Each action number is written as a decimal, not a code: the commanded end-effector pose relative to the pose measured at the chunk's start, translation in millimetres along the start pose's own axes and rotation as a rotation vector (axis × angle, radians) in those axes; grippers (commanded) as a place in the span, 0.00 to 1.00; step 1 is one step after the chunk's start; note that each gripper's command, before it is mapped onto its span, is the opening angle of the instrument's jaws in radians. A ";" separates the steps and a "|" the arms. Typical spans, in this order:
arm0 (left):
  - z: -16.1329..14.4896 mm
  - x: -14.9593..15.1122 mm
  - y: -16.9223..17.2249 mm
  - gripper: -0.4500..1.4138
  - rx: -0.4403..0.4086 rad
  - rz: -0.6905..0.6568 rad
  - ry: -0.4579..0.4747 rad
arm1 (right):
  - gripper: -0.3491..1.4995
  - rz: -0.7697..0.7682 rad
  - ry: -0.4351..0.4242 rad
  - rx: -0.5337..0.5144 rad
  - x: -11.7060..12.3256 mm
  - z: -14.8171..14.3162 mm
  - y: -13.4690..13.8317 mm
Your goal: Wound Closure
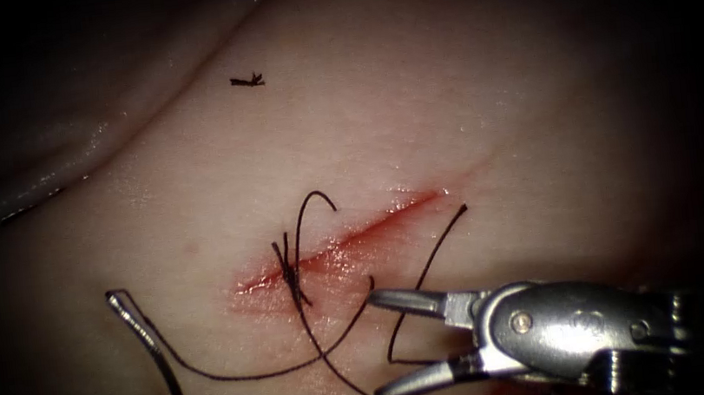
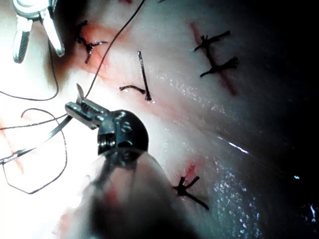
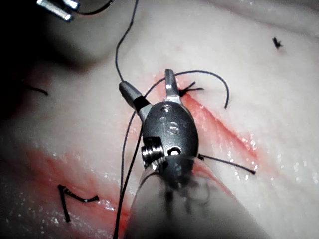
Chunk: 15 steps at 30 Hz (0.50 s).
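We see the right tool [image 1: 380, 343] low on the right of the cut [image 1: 348, 240], its jaws spread wide and holding nothing, with strands of thread [image 1: 257, 375] running between and just beside them. The left tool [image 2: 82, 105] holds the needle [image 1: 144, 333] in closed jaws near one end of its curve; the needle lies to the left of the cut, clear of the tissue [image 1: 536, 117], with thread trailing from it across to the knot [image 1: 290, 269] that sits on the cut's left part. Two short ends rise from that knot, with a long strand curling above the cut and another strand lying to the right. As we judge it, the risk is in the tangle: several loops cross near the open right jaws, so a closure there could catch the wrong strand, or nick it, since this tool can cut. A pull on the needle side could also strain the knot or drag the thread through the wet cut edge. The needle tip hangs close to the surface and could scratch it. The tissue is pale, moist and glistening, with red fluid [image 1: 325, 270] along the cut and beneath it. A cut end [image 1: 247, 81] lies well apart, above. Room is tight below the cut, freer above it.
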 end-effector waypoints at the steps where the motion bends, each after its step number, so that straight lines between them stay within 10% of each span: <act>1: 0.4 -0.4 1.0 0.00 0.003 0.000 -0.005 | 0.77 -0.014 -0.013 -0.012 -1.7 0.6 0.5; 15: 1.5 -0.4 1.8 0.00 0.002 -0.003 0.005 | 0.67 -0.130 -0.108 -0.067 -11.4 4.7 2.6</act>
